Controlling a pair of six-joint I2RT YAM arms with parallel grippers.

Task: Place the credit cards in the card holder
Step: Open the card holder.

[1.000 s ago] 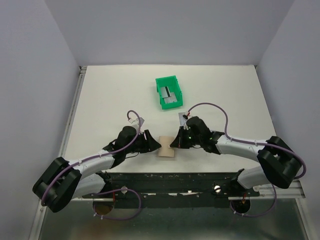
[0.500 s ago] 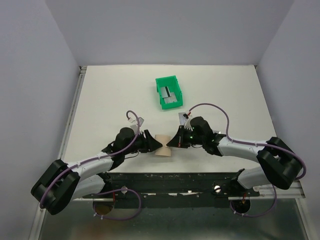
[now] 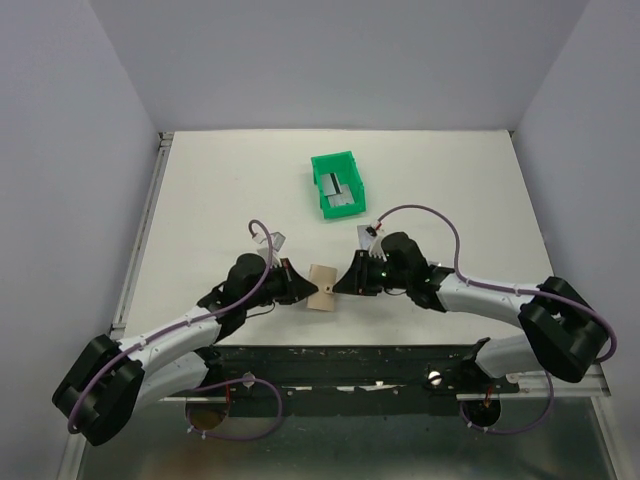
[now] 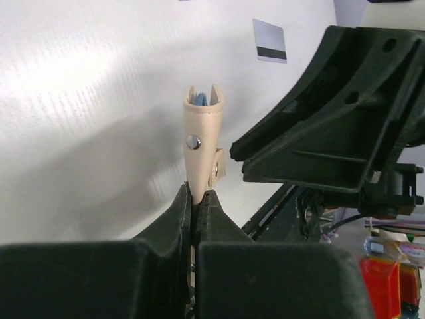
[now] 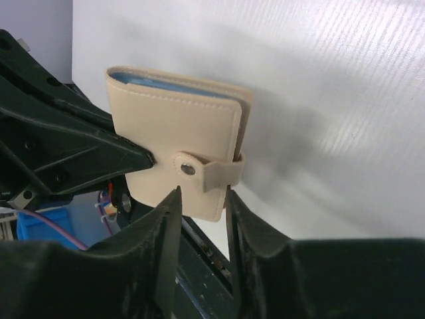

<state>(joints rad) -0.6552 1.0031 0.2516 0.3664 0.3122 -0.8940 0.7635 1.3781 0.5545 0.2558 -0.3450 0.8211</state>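
The task is at its start, as far as can be judged. The card holder (image 3: 322,287) stands on edge between the two arms, near the front of the tabletop (image 3: 220,190). Its strap (image 5: 222,171) is fastened at the snap (image 5: 188,169), so it is shut, and only a sliver of blue lining shows at the top. No card can be seen in it.

The left pincer (image 4: 197,194) is clamped tight on the holder's left side edge and holds it upright. The right pincer (image 5: 201,196) has its fingers apart, with the strap end and the holder's bottom corner lined up between them. Whether either finger touches cannot be told.

Grey cards (image 3: 340,190) lie in the green bin (image 3: 322,170), well apart from the holder. Another card with a dark stripe (image 4: 270,49) lies flat on the tabletop beyond it.

What is left seems to be nearly everything: undoing the strap, opening the holder, fetching each card and sliding it into a slot.
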